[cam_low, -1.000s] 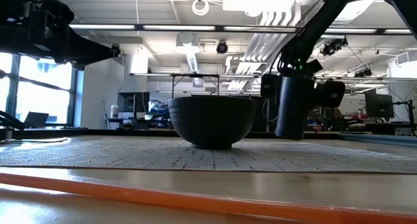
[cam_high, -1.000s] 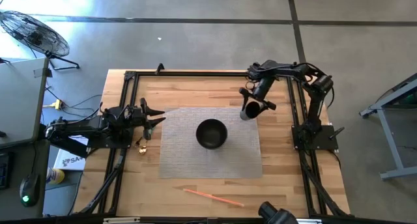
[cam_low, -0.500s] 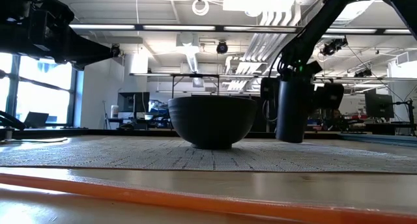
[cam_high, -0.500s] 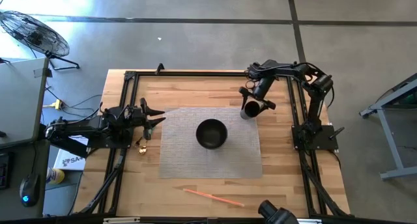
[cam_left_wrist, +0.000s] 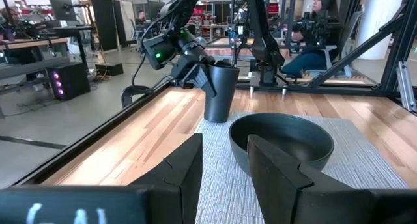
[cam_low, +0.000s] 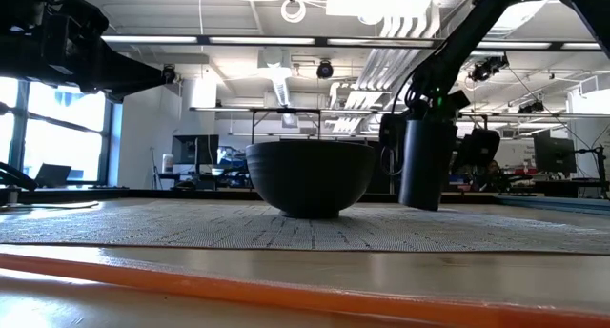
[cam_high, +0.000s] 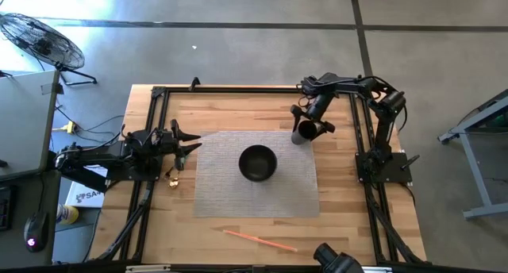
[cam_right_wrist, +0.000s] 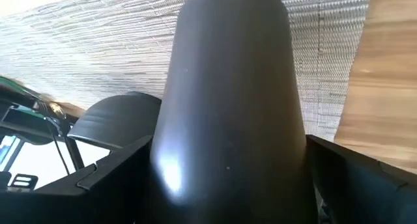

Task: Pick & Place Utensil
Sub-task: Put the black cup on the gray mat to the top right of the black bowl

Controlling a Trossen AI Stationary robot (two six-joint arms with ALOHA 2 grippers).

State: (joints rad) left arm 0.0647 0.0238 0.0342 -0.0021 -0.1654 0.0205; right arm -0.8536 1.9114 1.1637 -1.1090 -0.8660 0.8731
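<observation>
Jaws of the right gripper (cam_high: 309, 128) stand on the two sides of a dark cup (cam_right_wrist: 228, 107). I cannot tell whether they press on it or only flank it. The cup is at the far right corner of the grey woven mat (cam_high: 254, 195), and in the low view its base seems to be down at the level of the mat. The left gripper (cam_left_wrist: 225, 149) is at the left side of the desk (cam_high: 222, 114), just beside the left edge of the mat. Its jaws are apart and nothing is between them; they face the dark bowl (cam_high: 258, 163). This bowl sits near the middle of the mat, and the cup is near it but apart from it. The orange utensil (cam_high: 259, 240), thin and long, lies flat on the bare wood at the near edge of the desk. It is off the mat and well apart from both grippers and from the bowl. In the room behind the desk a person (cam_left_wrist: 318, 28) is sitting.
</observation>
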